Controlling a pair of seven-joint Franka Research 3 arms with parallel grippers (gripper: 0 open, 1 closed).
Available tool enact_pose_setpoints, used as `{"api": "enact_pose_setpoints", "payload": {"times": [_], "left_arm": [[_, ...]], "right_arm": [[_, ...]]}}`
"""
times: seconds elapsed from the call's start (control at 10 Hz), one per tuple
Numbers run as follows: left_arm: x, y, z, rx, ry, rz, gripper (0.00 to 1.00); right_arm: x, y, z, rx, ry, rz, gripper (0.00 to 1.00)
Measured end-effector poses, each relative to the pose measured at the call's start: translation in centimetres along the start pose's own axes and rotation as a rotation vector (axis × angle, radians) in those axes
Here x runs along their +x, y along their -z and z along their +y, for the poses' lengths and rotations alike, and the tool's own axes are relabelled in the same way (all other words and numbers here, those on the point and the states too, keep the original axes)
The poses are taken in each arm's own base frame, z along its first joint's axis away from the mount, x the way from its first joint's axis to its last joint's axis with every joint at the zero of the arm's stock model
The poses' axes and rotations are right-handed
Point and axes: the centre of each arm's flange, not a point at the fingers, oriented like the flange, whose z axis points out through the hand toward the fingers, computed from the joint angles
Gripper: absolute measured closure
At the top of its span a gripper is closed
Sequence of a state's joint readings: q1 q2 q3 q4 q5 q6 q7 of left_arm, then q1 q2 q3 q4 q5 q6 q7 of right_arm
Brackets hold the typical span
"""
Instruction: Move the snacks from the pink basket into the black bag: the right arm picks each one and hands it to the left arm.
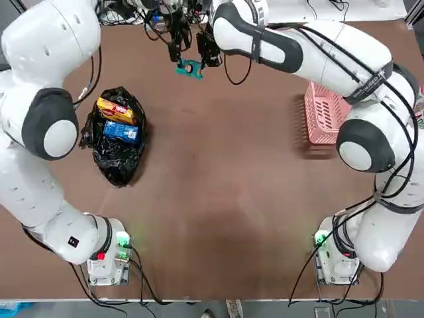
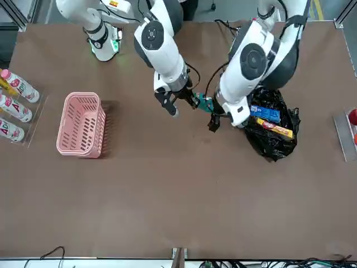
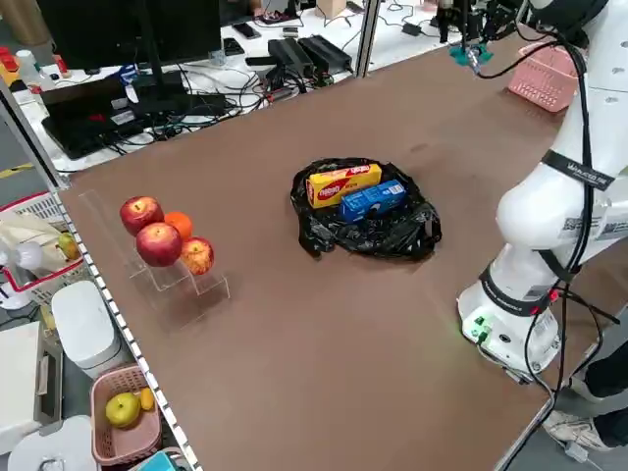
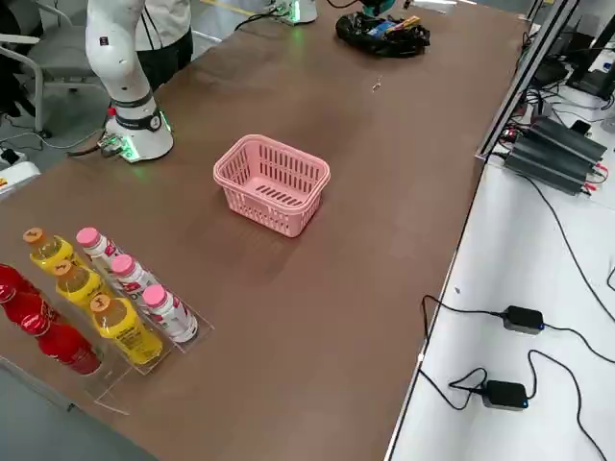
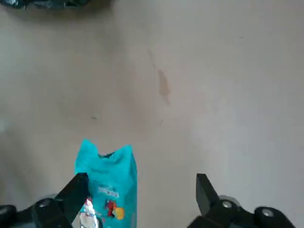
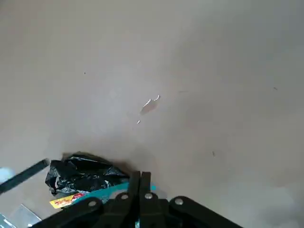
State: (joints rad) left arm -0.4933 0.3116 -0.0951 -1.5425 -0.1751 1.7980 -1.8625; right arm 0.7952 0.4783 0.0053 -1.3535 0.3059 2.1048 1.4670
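So the whole handover comes down to one gap: the teal snack (image 2: pixel 203 104) hangs in mid-air between the two tools, well away from the pink basket (image 2: pixel 81 124) and on the black bag's (image 2: pixel 272 134) side of the table, but not over the bag yet. The right tool (image 2: pixel 189 100) is clenched on it, fingers pinched fully together in its own wrist view, and the left tool (image 5: pixel 137 190) is spread wide with nothing in it. From the left wrist view the packet sits just inside one of the left tool's fingers (image 5: pixel 76 190), hugging that side rather than centred in the gap (so I'd guess the left tool needs a small sideways nudge before it closes, or it'll only catch an edge). The packet's long axis points out past the fingertips, roughly along the fingers. The left arm is clearly the nearer one to the bag, which makes sense for the drop. The blue snack (image 1: pixel 121 130) and yellow snack (image 1: pixel 116 108) already lie on top of the bag, side by side, and the basket looks empty in the right side view, so this teal one seems to be the last. What I can't make out: whether the packet actually touches that left finger or just sits beside it, and how much of it the right tool holds, since its lower end is cut off in the left wrist view and mostly hidden behind the right tool in its own view.
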Motion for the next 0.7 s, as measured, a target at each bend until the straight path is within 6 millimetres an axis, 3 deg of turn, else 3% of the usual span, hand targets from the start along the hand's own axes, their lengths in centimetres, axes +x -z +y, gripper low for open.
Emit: {"api": "enact_pose_setpoints", "payload": {"times": [0.2, 0.7], "left_arm": [[0.0, -0.6, -0.3, 0.010, 0.024, 0.004, 0.00], [0.9, 1.3, -1.9, 0.051, 0.046, 0.006, 0.00]], "right_arm": [[0.0, -0.2, 0.0, -0.002, 0.000, 0.000, 0.98], [-0.1, 0.0, -0.1, 0.002, 0.000, 0.000, 0.98]]}}
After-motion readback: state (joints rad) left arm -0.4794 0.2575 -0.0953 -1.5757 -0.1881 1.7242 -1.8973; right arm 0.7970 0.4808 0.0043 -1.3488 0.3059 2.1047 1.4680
